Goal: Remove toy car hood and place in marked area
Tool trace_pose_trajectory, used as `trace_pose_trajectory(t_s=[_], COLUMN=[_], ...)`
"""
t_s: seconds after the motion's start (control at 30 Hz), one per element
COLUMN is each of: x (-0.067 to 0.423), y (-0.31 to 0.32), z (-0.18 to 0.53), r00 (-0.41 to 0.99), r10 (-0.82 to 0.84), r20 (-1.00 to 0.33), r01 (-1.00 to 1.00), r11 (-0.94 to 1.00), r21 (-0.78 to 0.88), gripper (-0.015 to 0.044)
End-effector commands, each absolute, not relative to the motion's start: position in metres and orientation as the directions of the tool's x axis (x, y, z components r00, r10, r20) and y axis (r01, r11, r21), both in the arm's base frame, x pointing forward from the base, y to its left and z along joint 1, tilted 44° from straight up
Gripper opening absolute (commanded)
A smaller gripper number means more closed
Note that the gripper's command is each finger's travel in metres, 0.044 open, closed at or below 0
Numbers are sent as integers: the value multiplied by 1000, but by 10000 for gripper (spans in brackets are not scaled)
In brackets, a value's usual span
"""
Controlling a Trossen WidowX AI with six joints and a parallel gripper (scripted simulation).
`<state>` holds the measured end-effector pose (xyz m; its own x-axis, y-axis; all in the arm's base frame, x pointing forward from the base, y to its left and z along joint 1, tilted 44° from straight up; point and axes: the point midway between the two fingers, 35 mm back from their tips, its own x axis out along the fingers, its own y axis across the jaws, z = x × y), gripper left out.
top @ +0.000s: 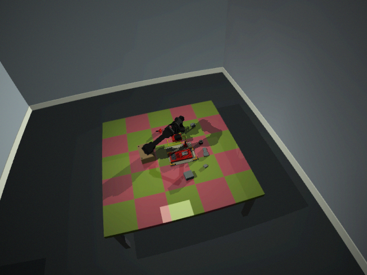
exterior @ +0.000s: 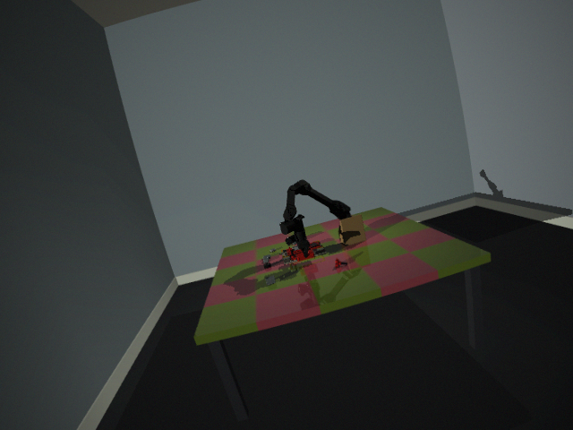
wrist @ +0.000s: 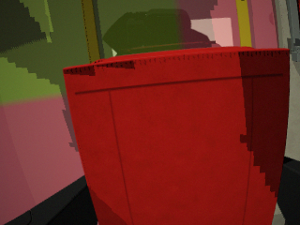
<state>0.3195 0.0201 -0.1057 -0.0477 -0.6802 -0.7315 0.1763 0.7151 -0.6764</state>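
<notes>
The red hood (top: 174, 138) (wrist: 178, 131) is a broad panel that fills most of the wrist view. My gripper (top: 178, 137) (exterior: 305, 254) (wrist: 186, 176) is shut on it, with one black finger at each side. The toy car (top: 181, 155) is red and lies in front of the hood in the top view. The marked area is a yellow outline (top: 175, 145) (wrist: 91, 33) between the car and the gripper. The hood is over the outline's far part in the top view and hides some of it. Its height above the table cannot be told.
A wooden box (top: 147, 158) (exterior: 351, 229) is at the arm's base. A small red and black piece (top: 160, 130) (exterior: 338, 262) lies behind the arm. Grey blocks (top: 188, 175) (top: 206, 152) (top: 192, 125) and a dark wheel (top: 200, 142) lie around the car. A small dark red piece (top: 185, 144) stands beside the outline.
</notes>
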Motion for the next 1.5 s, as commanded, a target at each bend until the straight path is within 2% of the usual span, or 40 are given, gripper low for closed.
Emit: trace_pose_trajectory(t_s=[0.0,1.47], x=[319,317], y=[17,2], z=[-108,-123], r00=[-48,-48], r10=[-683,-684], r20=[-729,-728], r01=[172,172], r11=[713,712], r21=[-680,-681], gripper=[0,0])
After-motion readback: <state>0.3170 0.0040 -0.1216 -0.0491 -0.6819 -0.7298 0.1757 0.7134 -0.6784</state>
